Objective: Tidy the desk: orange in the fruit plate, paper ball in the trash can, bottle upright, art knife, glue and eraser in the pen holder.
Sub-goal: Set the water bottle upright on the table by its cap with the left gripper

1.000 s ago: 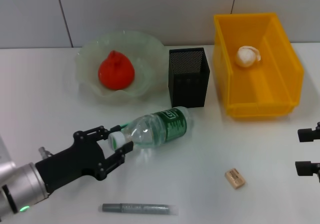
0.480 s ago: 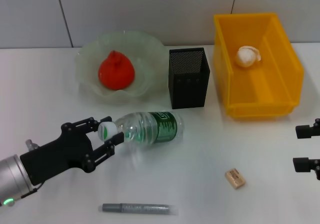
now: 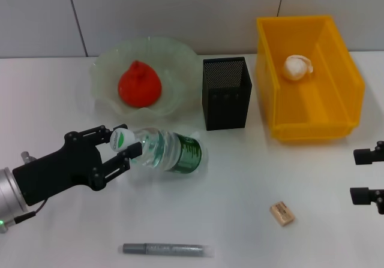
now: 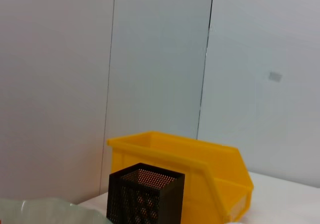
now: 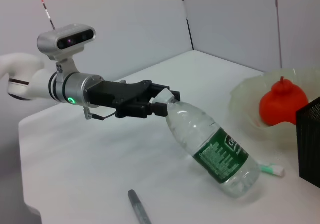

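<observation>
Left gripper | clamps bottle cap | bottle tilted

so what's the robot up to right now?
The left tool is clamped on the cap end of the bottle, tilting it up off the desk. The orange sits in the fruit plate and the paper ball in the trash can. Glue and eraser lie loose. Right tool waits at the desk's right edge.

White desk with eraser and glue.
</observation>
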{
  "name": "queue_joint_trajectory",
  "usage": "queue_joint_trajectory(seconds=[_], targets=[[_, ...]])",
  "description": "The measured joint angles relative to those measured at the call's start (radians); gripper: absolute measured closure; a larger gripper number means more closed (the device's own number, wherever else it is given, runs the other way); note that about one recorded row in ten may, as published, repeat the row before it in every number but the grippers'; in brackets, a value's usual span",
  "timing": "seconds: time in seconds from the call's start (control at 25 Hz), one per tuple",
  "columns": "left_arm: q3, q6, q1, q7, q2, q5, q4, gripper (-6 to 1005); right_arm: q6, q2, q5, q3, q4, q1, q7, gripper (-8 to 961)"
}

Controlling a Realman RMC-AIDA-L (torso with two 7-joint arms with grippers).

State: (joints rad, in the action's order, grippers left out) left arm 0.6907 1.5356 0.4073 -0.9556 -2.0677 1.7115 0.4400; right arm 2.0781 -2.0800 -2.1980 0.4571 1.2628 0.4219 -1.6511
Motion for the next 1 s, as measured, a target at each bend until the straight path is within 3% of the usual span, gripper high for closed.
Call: queue_joint_trajectory(seconds=[1.0], targets=[[-0.008,0.059,-0.013,-0.177,0.003,-0.006,0.144,557,-0.033,0.002,-0.005,0.011,-0.031,0.015,0.014,137]])
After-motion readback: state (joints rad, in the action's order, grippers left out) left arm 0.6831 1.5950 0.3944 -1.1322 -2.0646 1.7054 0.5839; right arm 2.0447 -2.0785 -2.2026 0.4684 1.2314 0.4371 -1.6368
